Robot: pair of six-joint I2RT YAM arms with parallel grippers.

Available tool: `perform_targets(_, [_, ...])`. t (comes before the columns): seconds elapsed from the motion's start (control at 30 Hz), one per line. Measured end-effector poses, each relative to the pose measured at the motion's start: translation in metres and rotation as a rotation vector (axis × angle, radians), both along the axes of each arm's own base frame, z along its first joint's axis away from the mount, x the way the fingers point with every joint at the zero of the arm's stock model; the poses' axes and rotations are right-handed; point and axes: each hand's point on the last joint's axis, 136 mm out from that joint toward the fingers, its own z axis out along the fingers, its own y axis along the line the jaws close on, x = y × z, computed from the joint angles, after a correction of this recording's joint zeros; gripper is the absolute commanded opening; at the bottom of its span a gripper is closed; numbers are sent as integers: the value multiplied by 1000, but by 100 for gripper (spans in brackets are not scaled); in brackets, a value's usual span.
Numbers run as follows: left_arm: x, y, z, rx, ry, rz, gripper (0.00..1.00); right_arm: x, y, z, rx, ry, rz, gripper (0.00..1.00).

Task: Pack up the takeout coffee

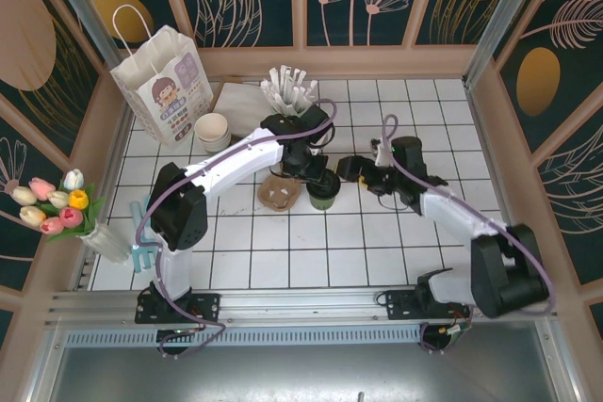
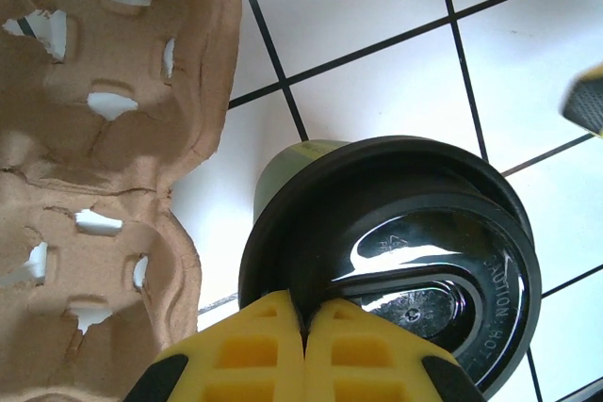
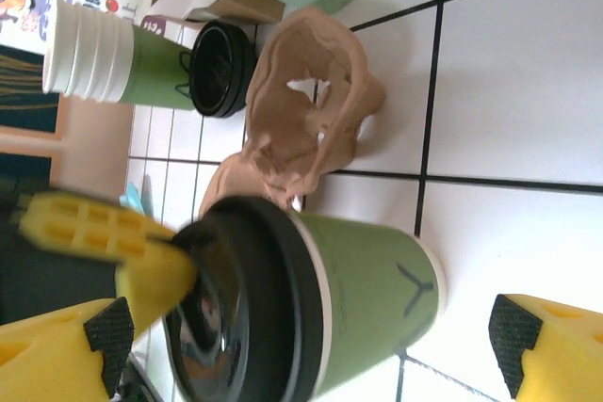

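Top view, lower frame: the tiled surface (image 1: 311, 265) between the two arm bases lies bare up to the cup; the metal rail runs along the bottom edge.

Centre: the takeout coffee (image 1: 323, 193) stands upright on a tile, black lid on.

Left gripper (image 1: 309, 168) is over the cup's upper-left side. In the left wrist view its yellow fingers (image 2: 254, 355) are pressed together, one seam between them, tips on the near rim of the lid (image 2: 415, 233). Cannot tell whether they pinch the rim or only rest on it.

Right gripper (image 1: 350, 168) sits just right of the cup. In the right wrist view its fingers (image 3: 556, 364) stand wide, one at lower left and one at lower right of the frame, with the green cup wall (image 3: 367, 289) between them and white tile showing on the right-hand side.

The brown pulp cup carrier (image 1: 280, 195) lies just left of the cup. The left wrist view shows a narrow strip of tile between the carrier's edge (image 2: 203, 138) and the cup wall: beside, not touching.

Further up: stacked cups (image 1: 213, 131), paper bag (image 1: 160, 82) at upper left, straw holder (image 1: 287, 91) near the back wall. Open tiles fill the upper right.
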Motion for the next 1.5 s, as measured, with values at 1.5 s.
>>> perform_targets(1.5, [-1, -6, 7, -4, 32, 28, 33, -2, 20, 11, 34, 50, -64, 80])
